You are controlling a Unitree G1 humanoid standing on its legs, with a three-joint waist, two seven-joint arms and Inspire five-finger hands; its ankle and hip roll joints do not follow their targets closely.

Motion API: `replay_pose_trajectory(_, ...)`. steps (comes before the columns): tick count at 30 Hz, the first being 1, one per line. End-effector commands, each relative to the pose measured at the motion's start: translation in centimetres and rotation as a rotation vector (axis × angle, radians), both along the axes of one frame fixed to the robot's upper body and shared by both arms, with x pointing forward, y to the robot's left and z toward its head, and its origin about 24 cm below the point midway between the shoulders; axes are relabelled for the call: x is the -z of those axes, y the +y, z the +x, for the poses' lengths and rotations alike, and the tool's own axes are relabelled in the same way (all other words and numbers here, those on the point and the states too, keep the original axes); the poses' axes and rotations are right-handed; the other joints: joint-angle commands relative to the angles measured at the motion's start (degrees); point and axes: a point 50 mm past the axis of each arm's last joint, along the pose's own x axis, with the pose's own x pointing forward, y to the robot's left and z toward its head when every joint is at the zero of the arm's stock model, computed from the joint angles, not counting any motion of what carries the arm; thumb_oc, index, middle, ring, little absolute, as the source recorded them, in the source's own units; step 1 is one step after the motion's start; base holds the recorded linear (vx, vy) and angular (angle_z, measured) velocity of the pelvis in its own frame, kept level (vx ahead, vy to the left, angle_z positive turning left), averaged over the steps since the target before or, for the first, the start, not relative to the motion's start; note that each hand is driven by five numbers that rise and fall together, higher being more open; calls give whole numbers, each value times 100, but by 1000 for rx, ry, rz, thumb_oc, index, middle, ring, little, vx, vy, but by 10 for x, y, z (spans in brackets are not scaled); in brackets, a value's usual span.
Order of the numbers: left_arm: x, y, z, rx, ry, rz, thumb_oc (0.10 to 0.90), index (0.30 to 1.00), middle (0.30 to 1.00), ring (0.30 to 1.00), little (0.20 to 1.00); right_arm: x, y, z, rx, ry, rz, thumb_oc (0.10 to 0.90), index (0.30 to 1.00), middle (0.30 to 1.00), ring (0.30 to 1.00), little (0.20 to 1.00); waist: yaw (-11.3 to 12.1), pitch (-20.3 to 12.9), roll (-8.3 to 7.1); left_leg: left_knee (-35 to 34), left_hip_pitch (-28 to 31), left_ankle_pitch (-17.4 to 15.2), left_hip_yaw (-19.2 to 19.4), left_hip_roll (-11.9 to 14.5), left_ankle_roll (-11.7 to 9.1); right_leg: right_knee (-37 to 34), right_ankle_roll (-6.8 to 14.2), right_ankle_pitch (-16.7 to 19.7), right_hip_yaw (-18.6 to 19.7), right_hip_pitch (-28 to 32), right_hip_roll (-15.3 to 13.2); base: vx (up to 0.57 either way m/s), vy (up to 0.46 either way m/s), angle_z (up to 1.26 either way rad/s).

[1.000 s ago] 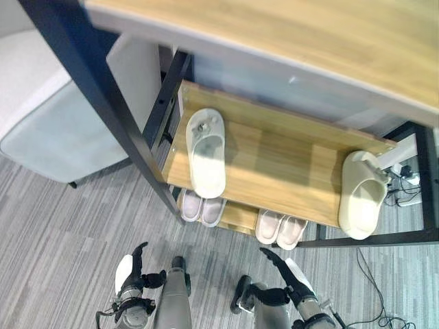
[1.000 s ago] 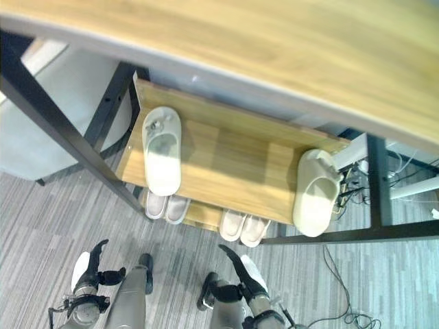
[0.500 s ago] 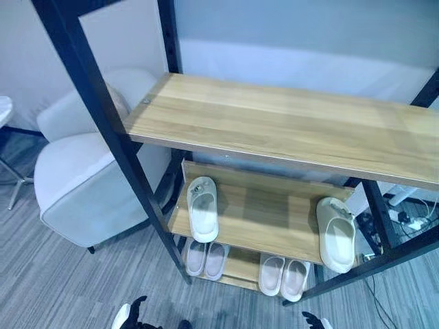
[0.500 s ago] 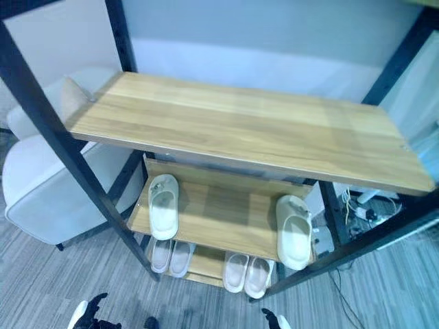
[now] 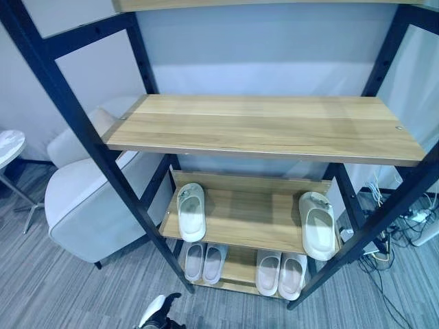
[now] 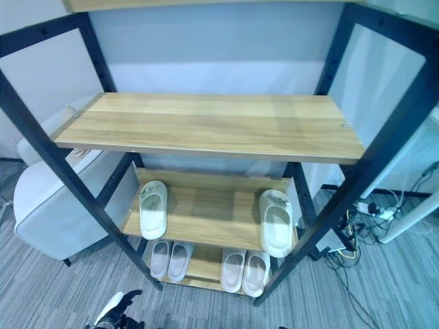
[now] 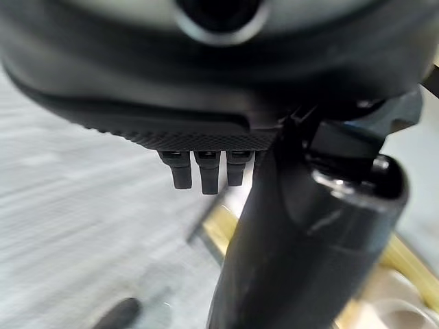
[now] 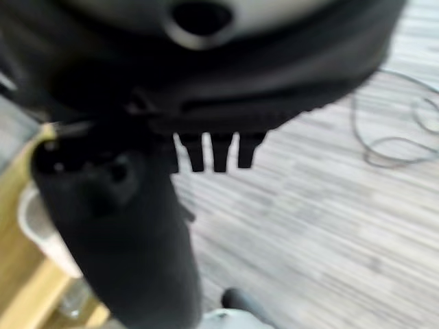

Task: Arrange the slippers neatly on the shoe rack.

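Two chunky cream foam slippers sit on the middle wooden shelf of the black-framed shoe rack [image 5: 82, 130], one at the left end [image 5: 191, 211], one at the right [image 5: 317, 225], well apart. They look light, squashy and a bit grippy, so I'd pinch the strap. The left robot hand [image 7: 206, 168] and right robot hand [image 8: 212, 154] both hang loose, fingers straight, holding nothing.

Office-like room: grey carpet [image 5: 55, 288], armchair [image 5: 82, 205].

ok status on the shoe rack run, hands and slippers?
Left hand in front of the rack, open, empty; right hand open, empty. Two slippers far apart on middle shelf; two pairs below. Path clear.
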Motion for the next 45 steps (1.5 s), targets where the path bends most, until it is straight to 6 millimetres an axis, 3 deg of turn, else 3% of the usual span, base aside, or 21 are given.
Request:
replay_pose_trajectory(1,-25,-16,36,176,-157,-111,800,900,900,900,900,-9,-5,37,28,-149,-13,800,900,900,900,900,-40,56,-176,-146,217,-385,-86,-435,111,-1126,462,646,406,462,84,10,81,-29)
replay_pose_trajectory(6,-60,-21,43,334,-262,-230,800,900,900,900,900,-7,-5,30,-14,-90,-22,800,900,900,900,900,-40,-42,3,-594,403,-284,80,-518,169,-1528,558,882,441,537,25,-16,52,-23)
replay_pose_trajectory(17,-115,-29,55,570,-361,-316,800,900,900,900,900,-8,-14,38,-6,-59,-71,800,900,900,900,900,-148,-42,192,-594,282,-243,96,-580,103,-1851,598,985,298,701,-50,-5,17,4)
replay_pose_trajectory(23,-131,-26,56,584,-411,-342,800,900,900,900,900,-8,-14,38,-20,-53,-72,800,900,900,900,900,-139,-45,195,-594,336,-329,108,-579,82,-1893,622,928,323,738,-66,28,3,4)
replay_pose_trajectory(25,-143,-27,60,562,-461,-389,800,900,900,900,900,-7,-14,36,-22,-41,-75,800,900,900,900,900,-129,-45,200,-594,304,-269,128,-569,82,-1893,626,991,317,697,-72,0,0,0)
replay_pose_trajectory(27,-169,-28,62,571,-539,-459,800,900,900,900,900,-6,-13,32,-28,-30,-76,800,900,900,900,900,-110,-78,195,-594,323,-325,142,-552,72,-1893,651,951,334,705,-78,0,0,0)
replay_pose_trajectory(33,-202,-31,70,575,-651,-554,800,900,900,900,900,-4,-9,24,-33,-7,-63,800,900,900,900,900,-99,-100,146,-594,353,-344,159,-537,60,-1893,661,933,322,753,-64,20,-8,0)
replay_pose_trajectory(42,-233,-43,93,442,-851,-706,800,900,900,900,900,0,-3,14,11,13,-45,800,900,900,900,900,-146,-104,71,-594,359,-329,145,-506,49,-1893,666,917,313,764,-41,6,-15,0)
replay_pose_trajectory(45,-248,-60,114,390,-967,-772,800,900,900,900,900,0,1,10,-1,-5,-37,800,900,900,900,900,-224,-115,32,-594,372,-333,146,-505,55,-1893,675,929,311,771,-42,11,-6,0)
